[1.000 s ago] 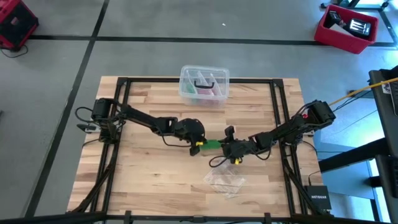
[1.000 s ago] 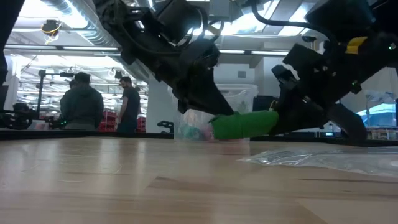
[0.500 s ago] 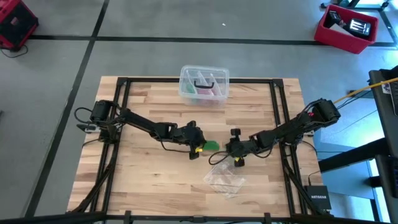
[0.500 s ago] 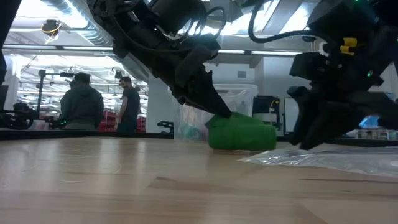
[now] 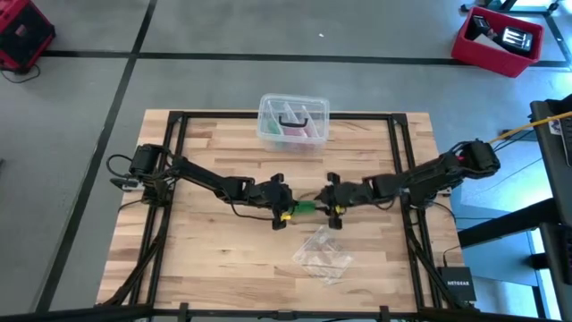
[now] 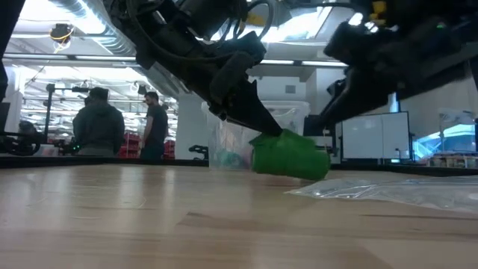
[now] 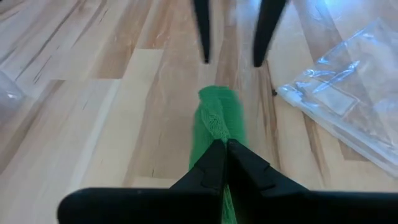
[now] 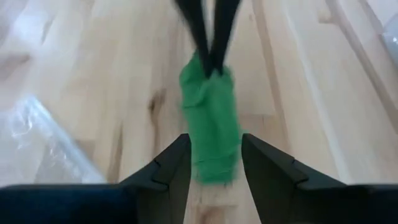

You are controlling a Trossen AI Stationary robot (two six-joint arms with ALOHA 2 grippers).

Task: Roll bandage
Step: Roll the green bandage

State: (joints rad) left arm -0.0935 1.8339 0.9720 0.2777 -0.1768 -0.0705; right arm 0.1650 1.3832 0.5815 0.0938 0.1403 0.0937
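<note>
Pinching the bandage (image 5: 307, 208) at one end, the left gripper (image 5: 290, 207) has its fingers clamped tight together on the green fabric. It's a short green roll lying on the wooden table (image 5: 214, 250), out in front of the clear plastic box (image 5: 293, 121). On the roll's far side from that box lies a crinkly clear bag (image 5: 322, 259). The right gripper (image 5: 327, 206) is at the bandage's other end, fingers spread either side of the roll, not squeezing it.
</note>
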